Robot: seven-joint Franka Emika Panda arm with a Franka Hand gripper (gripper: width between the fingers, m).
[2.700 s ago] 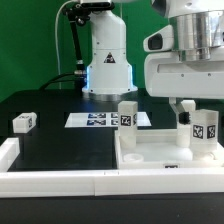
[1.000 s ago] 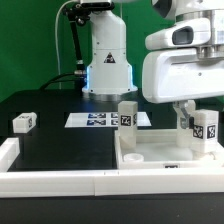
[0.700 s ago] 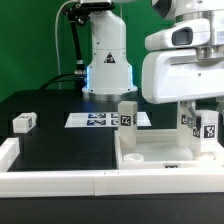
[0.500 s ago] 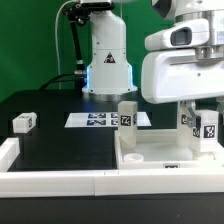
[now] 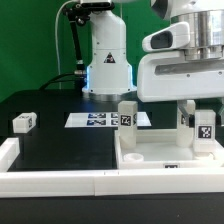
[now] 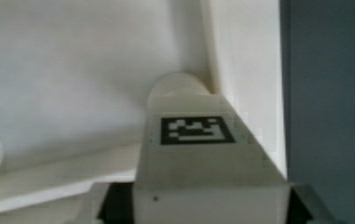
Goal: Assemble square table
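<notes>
The white square table panel lies rim-up at the exterior view's lower right. One tagged white leg stands upright at its far left corner. My gripper hangs over the panel's right side, shut on another upright tagged leg. In the wrist view this leg stands in a corner of the panel, with a dark finger pressed on each side. A further tagged face shows just beside the held leg. A loose leg lies on the black table at far left.
The marker board lies flat behind the panel, in front of the arm's white base. A long low white wall edges the black surface at the front. The held leg hides the panel's far right part.
My hand has turned. The held leg has stayed upright at the panel's right side. Nothing else has moved.
</notes>
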